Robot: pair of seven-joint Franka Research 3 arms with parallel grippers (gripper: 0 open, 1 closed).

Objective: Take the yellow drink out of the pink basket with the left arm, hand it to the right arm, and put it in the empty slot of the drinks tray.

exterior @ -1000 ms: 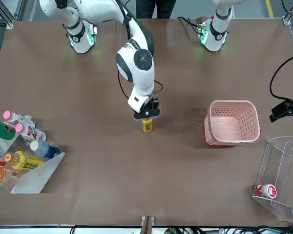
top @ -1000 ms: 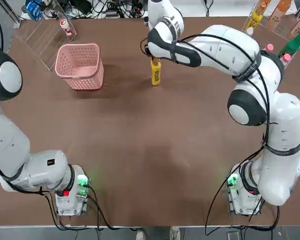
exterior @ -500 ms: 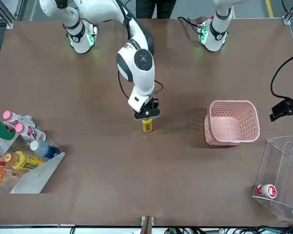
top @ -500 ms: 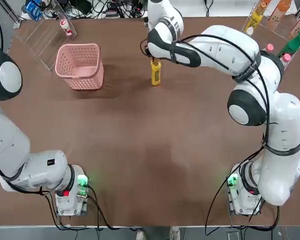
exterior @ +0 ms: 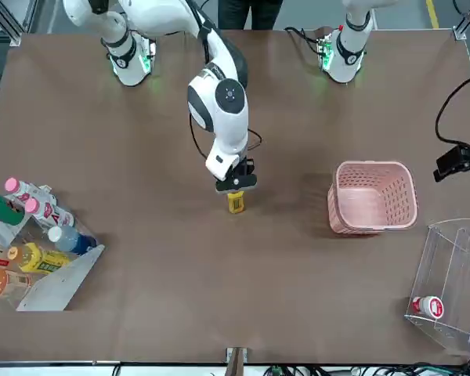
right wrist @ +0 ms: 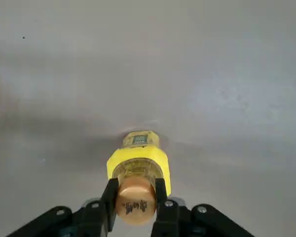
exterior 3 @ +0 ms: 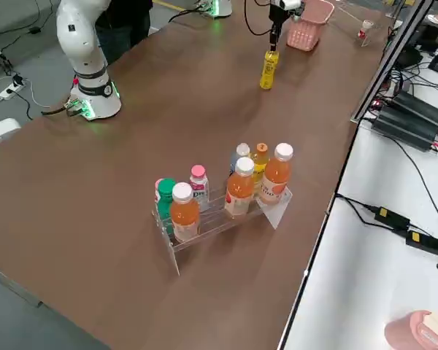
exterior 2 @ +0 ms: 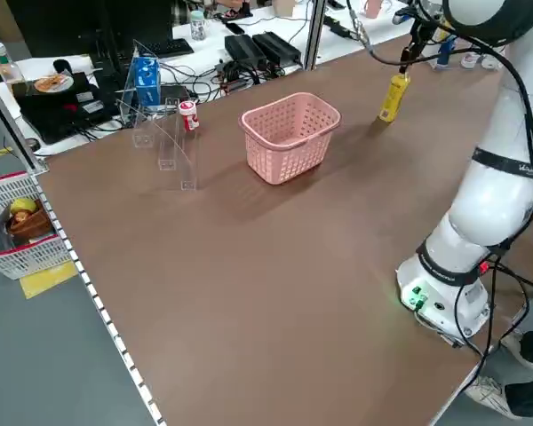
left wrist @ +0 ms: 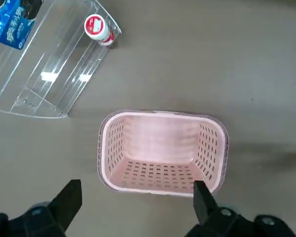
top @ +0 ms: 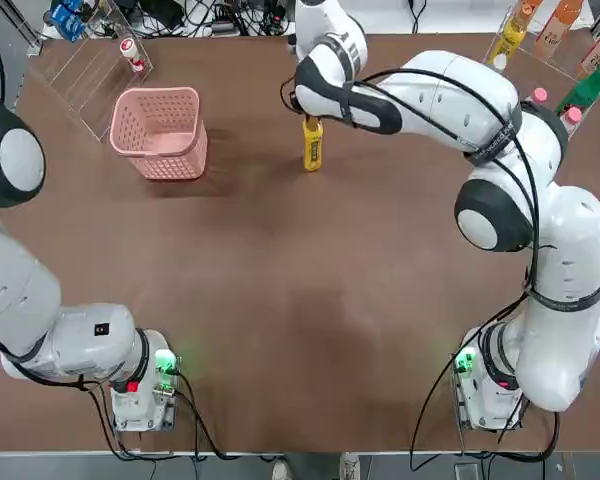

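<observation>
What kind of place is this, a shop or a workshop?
Probably a robotics lab: two white robot arms bolted to a brown table, cables and power adapters alongside, and a drinks tray laid out as practice props.

Hardly any lettering here can be made out. The blue packet (left wrist: 12, 27) in the clear acrylic box (left wrist: 49, 84) by the table's far left corner carries white Chinese characters that look like "奥利奥". The cap (right wrist: 135, 202) of the slim yellow plastic bottle (right wrist: 137, 160) bears dark print too small to read.
</observation>
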